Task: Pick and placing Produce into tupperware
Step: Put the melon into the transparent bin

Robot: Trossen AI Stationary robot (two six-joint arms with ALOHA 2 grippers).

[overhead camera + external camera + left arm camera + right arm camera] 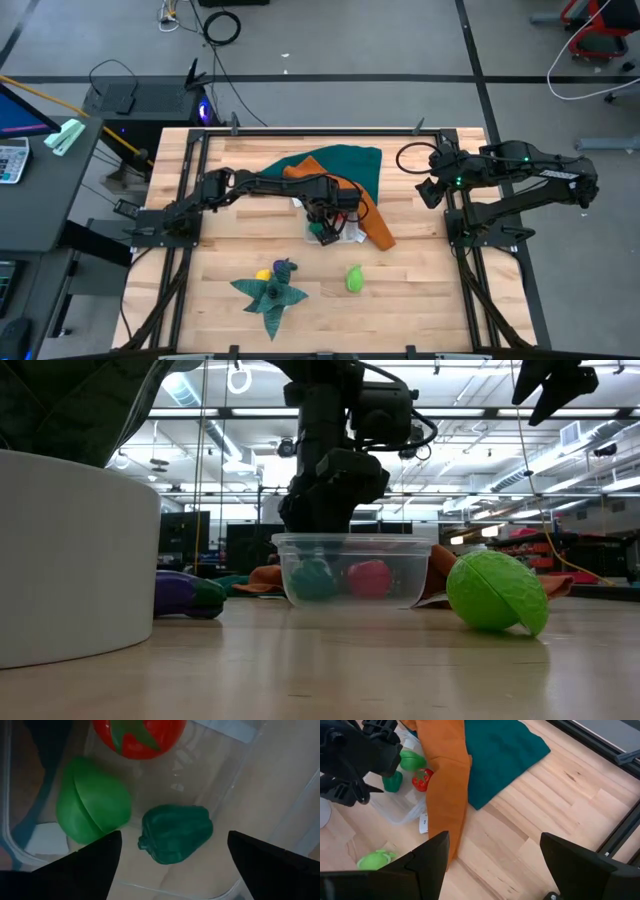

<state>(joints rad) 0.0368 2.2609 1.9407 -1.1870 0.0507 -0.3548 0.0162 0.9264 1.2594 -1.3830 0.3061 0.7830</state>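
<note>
- No writing could be read; a white label [424, 824] lay at the tub's [352, 570] edge beside the orange cloth [446, 785], its print too small to make out.
- Nearest the table's front edge lay a light green piece [354, 278], with a yellow piece [263, 274] and a purple piece [286, 266] beside the potted plant, all well apart from both grippers.
- The left gripper [170, 851] hung just over the tub with its fingers apart and nothing between them.
- Directly below it in the tub lay a dark green pepper [175, 833], a light green piece [92, 807] beside that and a red tomato [137, 736] beyond.
- The right gripper [492, 851] waited at the table's right side, fingers apart and empty, well away from the tub.
- Farthest back lay the teal cloth [340, 165].
</note>
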